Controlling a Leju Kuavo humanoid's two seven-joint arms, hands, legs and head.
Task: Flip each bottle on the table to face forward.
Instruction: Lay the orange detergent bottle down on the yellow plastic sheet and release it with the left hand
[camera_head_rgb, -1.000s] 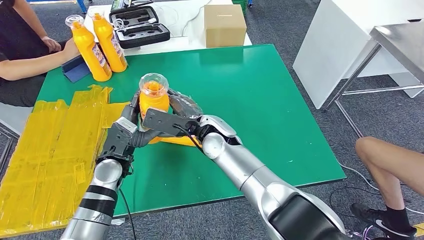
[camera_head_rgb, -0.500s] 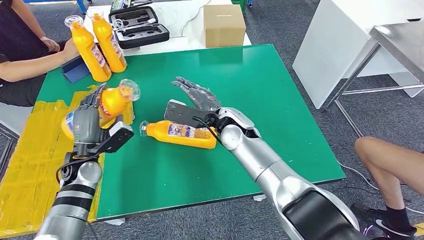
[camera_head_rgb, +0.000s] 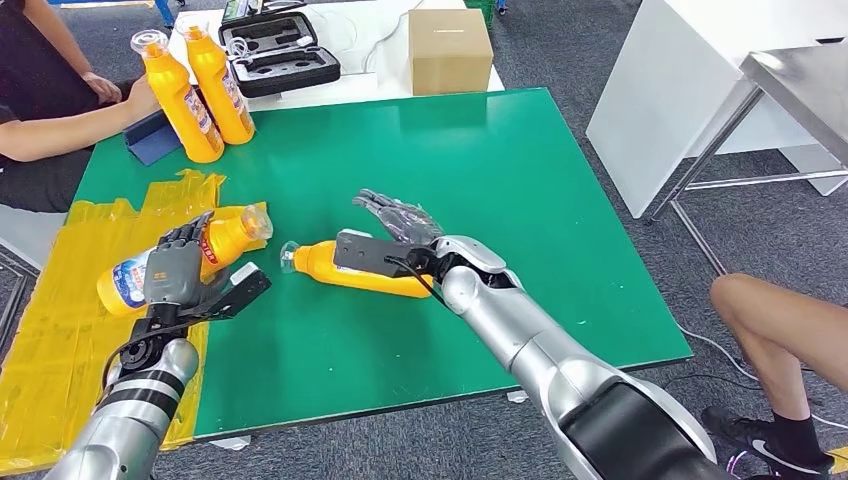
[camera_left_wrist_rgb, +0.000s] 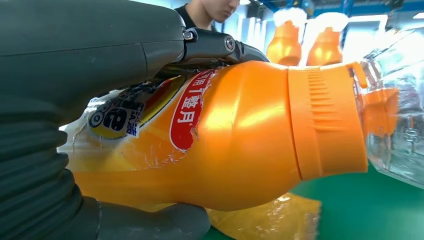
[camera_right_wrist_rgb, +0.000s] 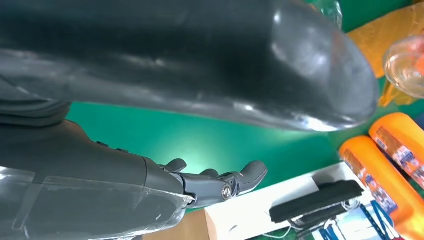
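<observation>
Over the yellow taped area at near left, the left hand (camera_head_rgb: 172, 272) is gripping an orange bottle (camera_head_rgb: 205, 251) sideways, apparently for reorienting; the right hand (camera_head_rgb: 398, 217) is hovering spread above a lying orange bottle (camera_head_rgb: 352, 270).

Looking like robotics lab or test room. Green-topped desk (camera_head_rgb: 520, 200) standing on grey carpet floor (camera_head_rgb: 560, 45), yellow tape sheeting (camera_head_rgb: 70, 330) covering one side. White table (camera_head_rgb: 380, 50) behind carrying open black foam-lined equipment case (camera_head_rgb: 278, 50) and cardboard box (camera_head_rgb: 449, 50). Cable (camera_head_rgb: 700, 345) trailing across carpet. Metal-framed bench (camera_head_rgb: 790, 90) standing alongside. People sitting close around.
</observation>
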